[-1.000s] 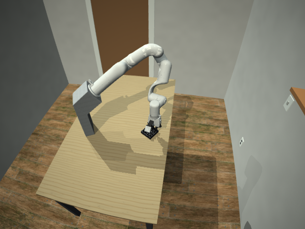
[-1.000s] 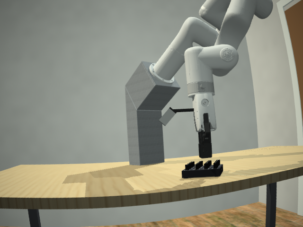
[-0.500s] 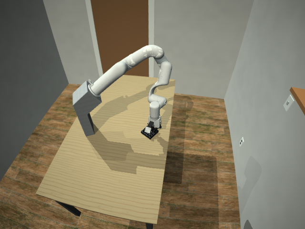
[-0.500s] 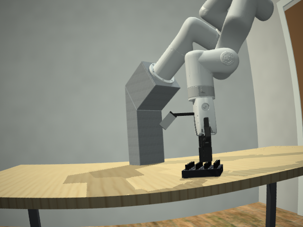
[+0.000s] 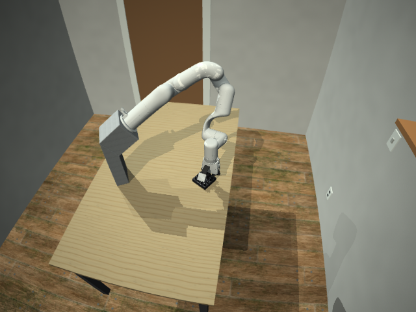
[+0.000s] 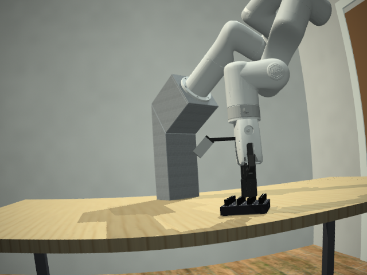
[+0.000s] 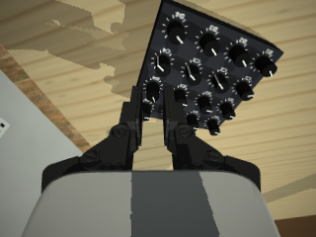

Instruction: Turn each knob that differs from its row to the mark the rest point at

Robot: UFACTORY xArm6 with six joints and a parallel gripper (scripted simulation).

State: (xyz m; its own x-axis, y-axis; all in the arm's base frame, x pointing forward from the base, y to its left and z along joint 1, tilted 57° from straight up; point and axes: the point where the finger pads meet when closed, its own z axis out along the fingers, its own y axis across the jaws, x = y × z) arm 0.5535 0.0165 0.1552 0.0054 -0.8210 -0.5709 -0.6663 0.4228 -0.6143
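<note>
Knob box (image 5: 208, 185) standing on its feet as the landmark: beneath it the pale wooden desk (image 5: 134, 251), well apart from it the grey pedestal (image 6: 175, 165), straight above it the white arm (image 6: 241, 89) pointing down. Just over the box's edge row nearest the wrist view, the black pincer (image 7: 154, 101), fingers narrowly apart and clamped on nothing. Between them one small knob (image 7: 147, 108); touching it or not, cannot tell.

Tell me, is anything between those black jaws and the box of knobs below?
Nothing shows between them. In the exterior view the gripper hangs just above the knob box, nearly touching the knob tops. In the wrist view its jaws straddle the knob next to a corner one.
</note>
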